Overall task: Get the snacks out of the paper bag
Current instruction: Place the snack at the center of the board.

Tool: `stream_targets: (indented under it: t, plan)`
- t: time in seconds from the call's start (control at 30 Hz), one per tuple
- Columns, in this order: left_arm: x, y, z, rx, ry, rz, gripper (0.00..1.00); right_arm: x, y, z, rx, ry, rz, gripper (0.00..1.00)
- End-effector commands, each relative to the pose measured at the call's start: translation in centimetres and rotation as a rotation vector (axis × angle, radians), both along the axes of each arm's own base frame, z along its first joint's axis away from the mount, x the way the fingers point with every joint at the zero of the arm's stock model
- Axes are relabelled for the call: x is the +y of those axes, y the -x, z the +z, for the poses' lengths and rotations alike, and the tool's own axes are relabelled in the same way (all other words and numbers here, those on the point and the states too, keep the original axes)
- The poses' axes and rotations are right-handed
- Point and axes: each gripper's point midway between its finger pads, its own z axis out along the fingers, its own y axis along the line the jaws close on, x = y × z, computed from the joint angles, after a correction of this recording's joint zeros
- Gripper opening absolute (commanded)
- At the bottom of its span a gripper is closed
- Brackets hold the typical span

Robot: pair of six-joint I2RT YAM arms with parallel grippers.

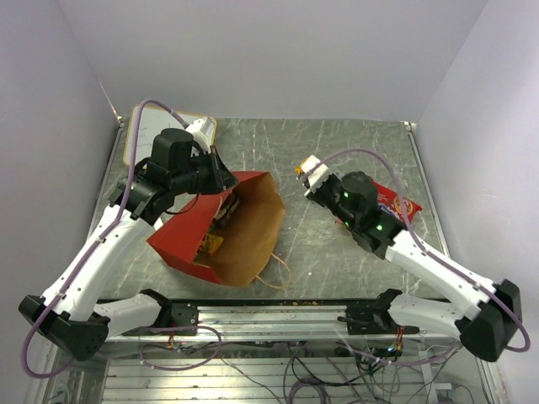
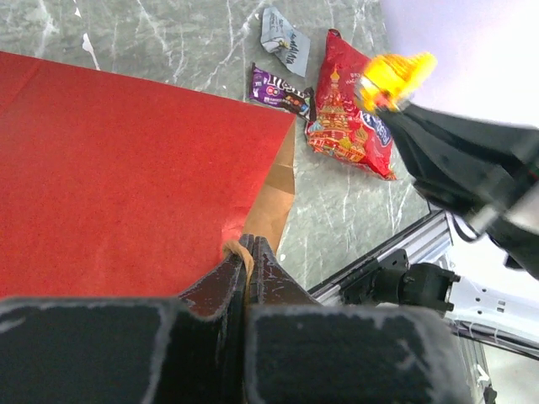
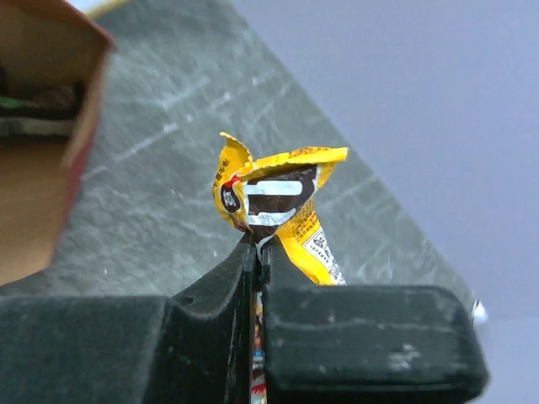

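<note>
Red paper bag (image 1: 181, 240) on its side on the grey surface (image 1: 337, 143), left pincer (image 2: 246, 252) clamped on its rim, right pincer (image 3: 259, 248) pinched tight on a small yellow packet (image 3: 278, 189) (held off the surface), large red crinkly bag (image 2: 345, 118), purple bar (image 2: 278, 91) and grey-white wrapper (image 2: 284, 40) lying outside.

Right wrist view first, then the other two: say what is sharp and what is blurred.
Right wrist: the yellow packet and the jaws gripping it are sharp; the paper bag at left is soft. Left wrist: the paper bag's red face and the red crinkly bag are crisp, the yellow packet smeared. Top external: evenly lit, in focus throughout.
</note>
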Motion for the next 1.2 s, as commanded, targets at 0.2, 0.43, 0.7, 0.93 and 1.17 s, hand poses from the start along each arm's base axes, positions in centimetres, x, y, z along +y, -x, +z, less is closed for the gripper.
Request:
stream_targets:
  t: [0.2,0.43,0.7,0.93,1.17]
  plan:
    - [0.0,0.5,1.7,-0.058,0.034,-0.02,0.07,-4.0,-3.8,-13.0,0.587,0.173,-0.161,0.0]
    - [0.8,0.9,2.2,-0.074,0.016,-0.002,0.07,-4.6,-2.6,-18.0,0.762,0.369,-0.104,0.0]
    - [0.4,1.2,2.0,-0.059,0.028,-0.03,0.07,-4.8,-3.9,-21.9,0.808,0.479,-0.099,0.0]
    - [-0.9,1.4,1.0,0.007,0.038,-0.089,0.07,-5.6,-5.3,-24.0,0.819,0.524,-0.193,0.0]
    - [-1.1,1.9,0.7,0.023,0.054,-0.104,0.07,-5.6,-5.7,-23.6,0.789,0.475,-0.227,0.02]
